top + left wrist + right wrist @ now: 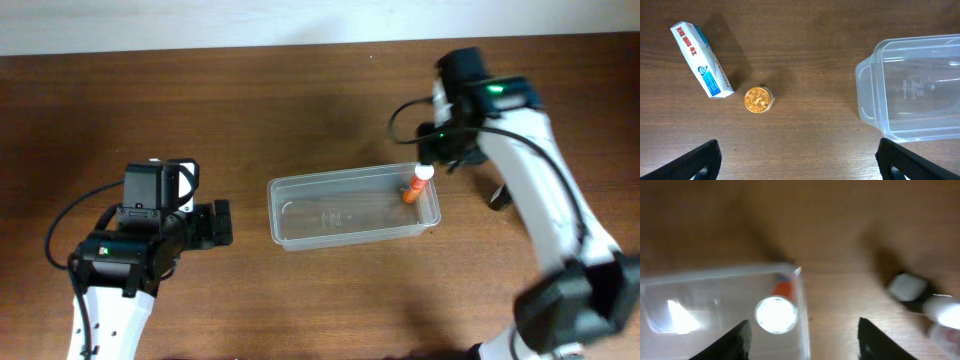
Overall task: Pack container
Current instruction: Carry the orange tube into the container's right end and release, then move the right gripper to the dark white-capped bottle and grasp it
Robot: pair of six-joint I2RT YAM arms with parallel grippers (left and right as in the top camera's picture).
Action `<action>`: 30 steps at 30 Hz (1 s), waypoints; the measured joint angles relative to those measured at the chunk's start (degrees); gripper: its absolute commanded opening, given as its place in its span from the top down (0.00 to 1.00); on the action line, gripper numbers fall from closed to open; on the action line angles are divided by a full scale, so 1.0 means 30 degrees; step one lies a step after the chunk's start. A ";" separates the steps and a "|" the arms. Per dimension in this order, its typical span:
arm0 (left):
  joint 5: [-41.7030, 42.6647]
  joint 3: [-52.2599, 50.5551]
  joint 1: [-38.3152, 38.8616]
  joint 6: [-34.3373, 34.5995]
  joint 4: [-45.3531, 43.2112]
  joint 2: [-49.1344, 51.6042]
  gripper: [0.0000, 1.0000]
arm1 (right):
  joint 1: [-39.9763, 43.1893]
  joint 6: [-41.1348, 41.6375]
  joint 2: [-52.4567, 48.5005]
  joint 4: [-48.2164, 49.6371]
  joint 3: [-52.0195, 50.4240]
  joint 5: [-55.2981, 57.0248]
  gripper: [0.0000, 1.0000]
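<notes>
The clear plastic container lies in the middle of the table. A small orange bottle with a white cap stands tilted inside its right end, against the wall. My right gripper hovers just above and to the right of it. In the blurred right wrist view the gripper is open and empty, its jaws straddling the container's right wall, with the bottle's cap by the left jaw. My left gripper is left of the container, open and empty. The container's left end also shows in the left wrist view.
A white and blue toothpaste box and a small round gold-topped item lie on the wood left of the container; the left arm hides them in the overhead view. A blurred white and black object lies right of the container.
</notes>
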State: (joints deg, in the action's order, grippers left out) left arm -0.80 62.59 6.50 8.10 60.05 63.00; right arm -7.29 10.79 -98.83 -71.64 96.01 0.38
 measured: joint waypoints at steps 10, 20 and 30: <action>0.0000 0.0000 0.0000 -0.0007 0.0000 0.0007 0.01 | 0.6339 0.1508 0.1574 -0.0219 0.0321 0.0313 0.37; 0.0000 0.0000 0.0000 -0.0007 0.0007 0.0000 0.00 | 0.7730 0.1756 -0.2812 0.0780 -0.2645 0.0109 0.37; 0.0000 0.0000 0.0000 -0.0007 0.0000 0.0007 0.01 | 0.7730 0.1719 -0.4044 0.1690 -0.2747 0.0087 0.61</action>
State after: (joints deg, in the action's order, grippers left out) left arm -0.80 62.59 6.50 8.08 60.05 63.02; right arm 15.90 15.94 -110.96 -66.57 87.77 0.64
